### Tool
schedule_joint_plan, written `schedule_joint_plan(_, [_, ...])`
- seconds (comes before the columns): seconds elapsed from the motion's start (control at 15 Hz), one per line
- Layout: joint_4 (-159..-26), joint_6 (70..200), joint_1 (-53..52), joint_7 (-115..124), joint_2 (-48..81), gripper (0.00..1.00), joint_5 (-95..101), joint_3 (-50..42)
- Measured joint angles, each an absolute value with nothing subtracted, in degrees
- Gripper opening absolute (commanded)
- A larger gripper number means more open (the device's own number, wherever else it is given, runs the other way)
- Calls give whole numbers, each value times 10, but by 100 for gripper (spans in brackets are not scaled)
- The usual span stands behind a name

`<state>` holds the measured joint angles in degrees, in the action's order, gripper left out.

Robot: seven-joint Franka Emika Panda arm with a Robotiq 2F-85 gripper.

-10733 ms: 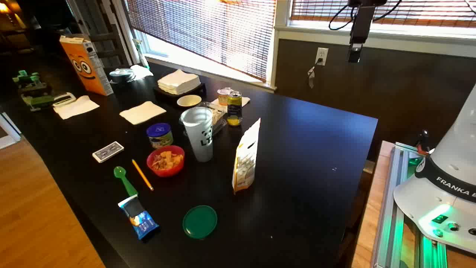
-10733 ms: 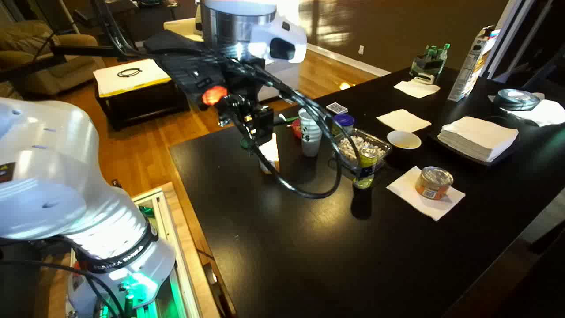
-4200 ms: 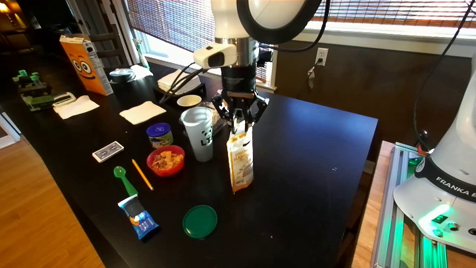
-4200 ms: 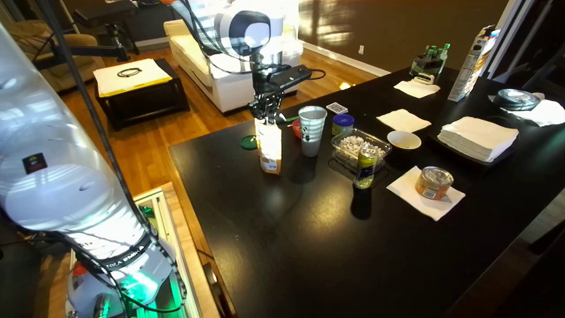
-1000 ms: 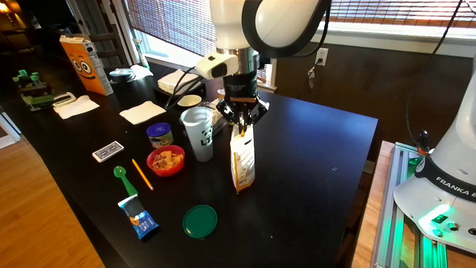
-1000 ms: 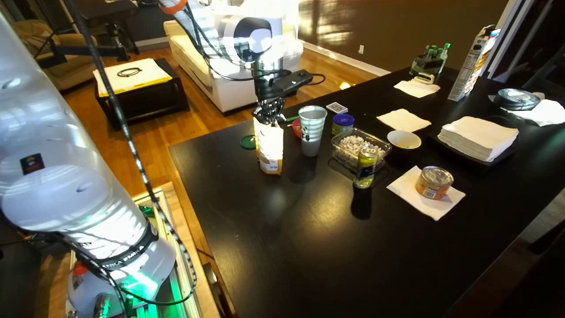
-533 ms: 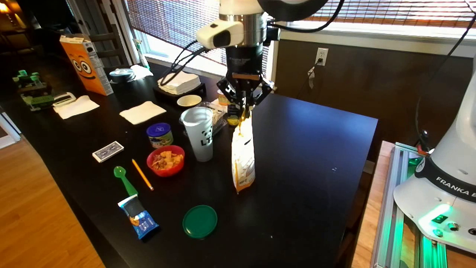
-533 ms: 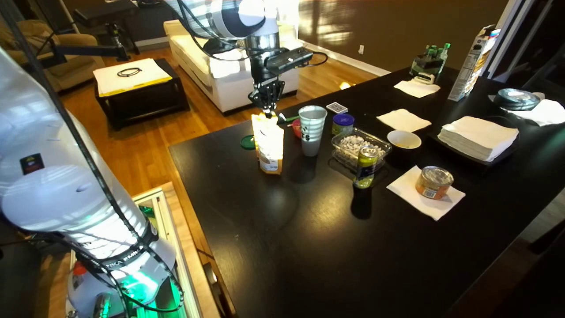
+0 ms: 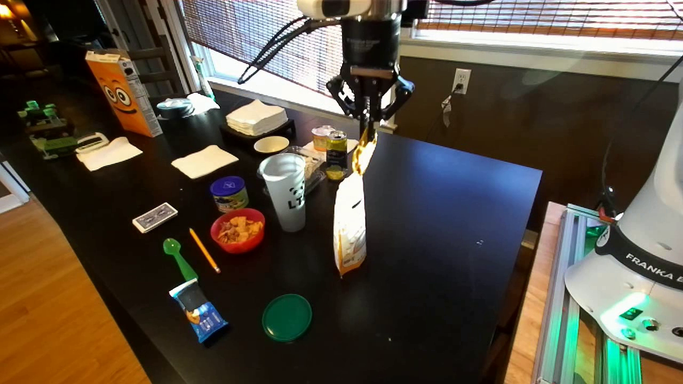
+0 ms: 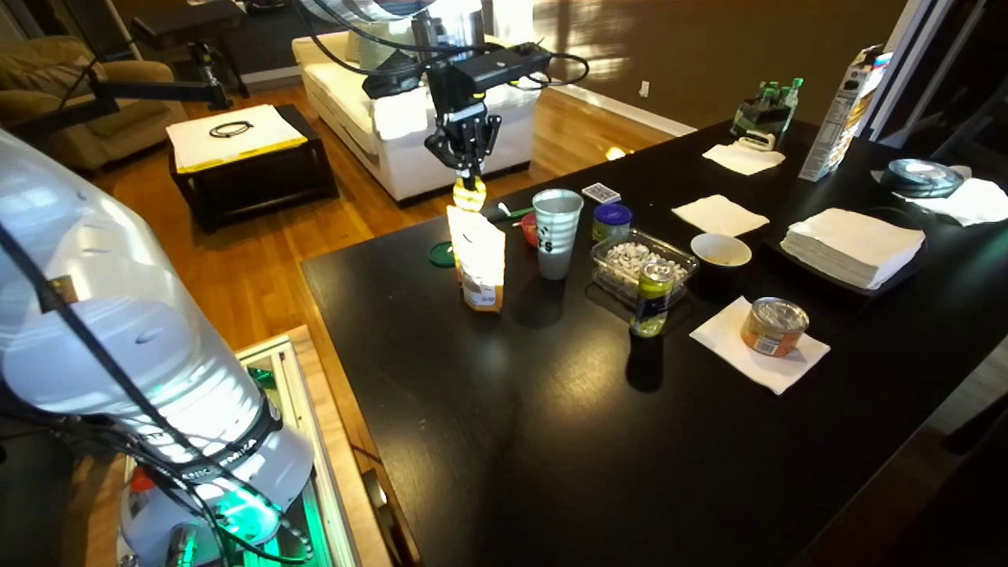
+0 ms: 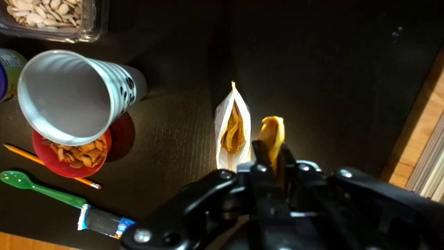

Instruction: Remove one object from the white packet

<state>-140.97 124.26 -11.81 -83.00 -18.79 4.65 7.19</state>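
Where the counter (image 9: pixel 427 309) reaches farthest left in an exterior view: an orange cereal box (image 9: pixel 124 93) stands upright, a cartoon face on its front.
Card deck (image 9: pixel 155 217): flat.
Green spoon (image 9: pixel 184 266): lying, its handle against or just beside a blue snack wrapper (image 9: pixel 198 311); cannot tell which.
Pencil (image 9: pixel 204 250): flat, just right of the spoon.
Red bowl (image 9: pixel 239 248): holding orange-brown bits (image 9: pixel 240 229).
Frosted cup (image 9: pixel 283 197): upright, panda mark on its side.
Green lid (image 9: pixel 287 318): flat.
White packet (image 9: pixel 349 224): upright, mouth parted; the wrist view shows folded amber pieces (image 11: pixel 234 135) inside.
Amber slice (image 9: pixel 364 154): out above the packet; in both exterior views its lower end meets the packet's outline, while in the wrist view dark counter shows between them.
Jaws: drawn together to the slice's thickness, pinching its upper end.
Franka base (image 9: pixel 629 288): beyond the counter's right edge.
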Motion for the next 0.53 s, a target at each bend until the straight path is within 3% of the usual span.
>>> schedule_joint_plan(0.53, [-1492, 1201, -91, -706, -255, 2, 27, -5])
